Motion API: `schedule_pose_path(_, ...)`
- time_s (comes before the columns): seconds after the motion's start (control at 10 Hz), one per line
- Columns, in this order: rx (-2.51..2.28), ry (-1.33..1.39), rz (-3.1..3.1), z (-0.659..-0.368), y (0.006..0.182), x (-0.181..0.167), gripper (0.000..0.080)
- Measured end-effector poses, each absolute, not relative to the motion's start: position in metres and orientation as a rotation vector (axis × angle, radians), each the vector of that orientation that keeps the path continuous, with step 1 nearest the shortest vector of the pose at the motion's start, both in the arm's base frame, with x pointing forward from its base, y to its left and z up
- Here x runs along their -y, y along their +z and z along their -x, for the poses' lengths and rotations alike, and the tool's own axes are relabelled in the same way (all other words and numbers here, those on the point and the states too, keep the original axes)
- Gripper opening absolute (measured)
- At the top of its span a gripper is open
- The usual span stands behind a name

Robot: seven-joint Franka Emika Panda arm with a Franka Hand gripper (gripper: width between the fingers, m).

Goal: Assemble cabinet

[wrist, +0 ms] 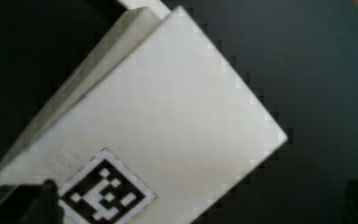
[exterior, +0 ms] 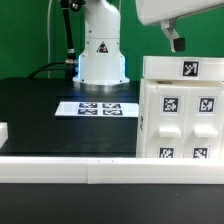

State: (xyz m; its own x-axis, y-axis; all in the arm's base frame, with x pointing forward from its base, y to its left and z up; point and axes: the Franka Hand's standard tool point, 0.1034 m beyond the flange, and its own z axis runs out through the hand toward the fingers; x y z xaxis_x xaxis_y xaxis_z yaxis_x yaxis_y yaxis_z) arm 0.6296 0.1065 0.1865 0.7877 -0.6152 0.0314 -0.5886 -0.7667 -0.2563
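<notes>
One cabinet stands on the black table; fingers hover above it, spread wide

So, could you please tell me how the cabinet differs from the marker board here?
The cabinet is a tall, bulky box standing upright at the exterior view's right; the marker board is a thin strip lying flat on the black table. The cabinet looks far bigger than the marker board. Both are white and carry black-and-white square tags.

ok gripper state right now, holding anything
Gripper: above the cabinet, not touching it in the exterior view; it is fully open. The wrist view shows nothing held between the fingers.
</notes>
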Motion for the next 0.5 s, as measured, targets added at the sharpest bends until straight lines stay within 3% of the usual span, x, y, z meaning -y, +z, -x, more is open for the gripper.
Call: schedule_pose_path(0.5, -0.490, -0.222, 2.880, -0.6292, 0.1854, -0.1052, 0.0797)
